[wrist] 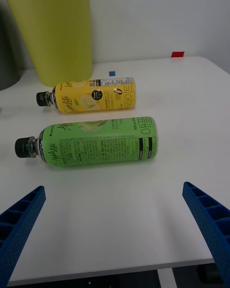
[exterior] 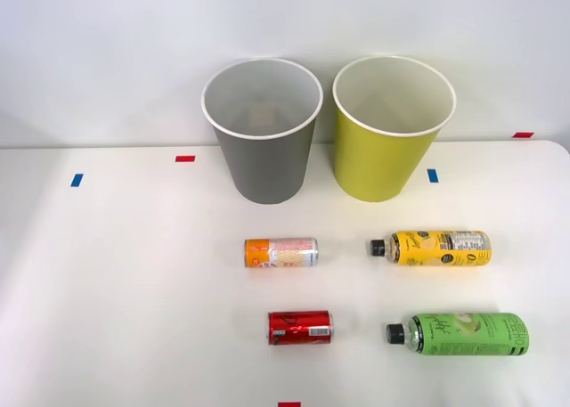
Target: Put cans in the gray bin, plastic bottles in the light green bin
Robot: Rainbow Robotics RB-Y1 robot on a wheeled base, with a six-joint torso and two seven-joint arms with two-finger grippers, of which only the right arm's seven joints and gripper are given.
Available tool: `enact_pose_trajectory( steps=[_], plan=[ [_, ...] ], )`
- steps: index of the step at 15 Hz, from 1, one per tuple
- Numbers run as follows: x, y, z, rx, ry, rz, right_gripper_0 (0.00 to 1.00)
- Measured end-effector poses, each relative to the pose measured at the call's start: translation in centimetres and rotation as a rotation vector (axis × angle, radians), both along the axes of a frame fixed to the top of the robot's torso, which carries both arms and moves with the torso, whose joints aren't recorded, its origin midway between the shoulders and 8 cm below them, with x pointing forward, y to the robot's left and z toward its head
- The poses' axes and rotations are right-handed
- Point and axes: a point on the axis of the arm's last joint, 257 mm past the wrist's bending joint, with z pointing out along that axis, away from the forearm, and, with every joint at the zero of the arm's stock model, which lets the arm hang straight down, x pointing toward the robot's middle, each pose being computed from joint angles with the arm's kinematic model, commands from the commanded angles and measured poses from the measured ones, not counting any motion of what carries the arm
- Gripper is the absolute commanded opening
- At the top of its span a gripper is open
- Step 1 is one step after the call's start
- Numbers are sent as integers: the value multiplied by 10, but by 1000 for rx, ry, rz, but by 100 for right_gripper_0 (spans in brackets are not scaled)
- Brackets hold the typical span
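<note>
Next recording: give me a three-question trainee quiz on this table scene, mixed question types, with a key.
1. True or false: the red can already sits inside the gray bin.
2. Multiple choice: the black cap of the green bottle points toward
A. the side where the cans lie
B. the table edge away from the cans
C. the light green bin
3. Fill in: the right pincer hovers with its fingers ____ just short of the green bottle.

Key:
1. False; it lies on the table, next to the orange and silver can.
2. A; so does the yellow bottle.
3. open
</note>
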Motion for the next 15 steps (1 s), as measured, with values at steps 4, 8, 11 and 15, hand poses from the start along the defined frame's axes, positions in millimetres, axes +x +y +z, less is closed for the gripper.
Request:
enact_pose_trajectory(
  steps=[4, 8, 11, 15],
  plan=[
    [0, 0, 0, 0, 0, 0, 100],
    [0, 0, -19, 32, 30, -22, 100],
    [1, 4, -14, 55, 9, -26, 100],
    [7, 1, 2, -49, -1, 31, 100]
  ],
)
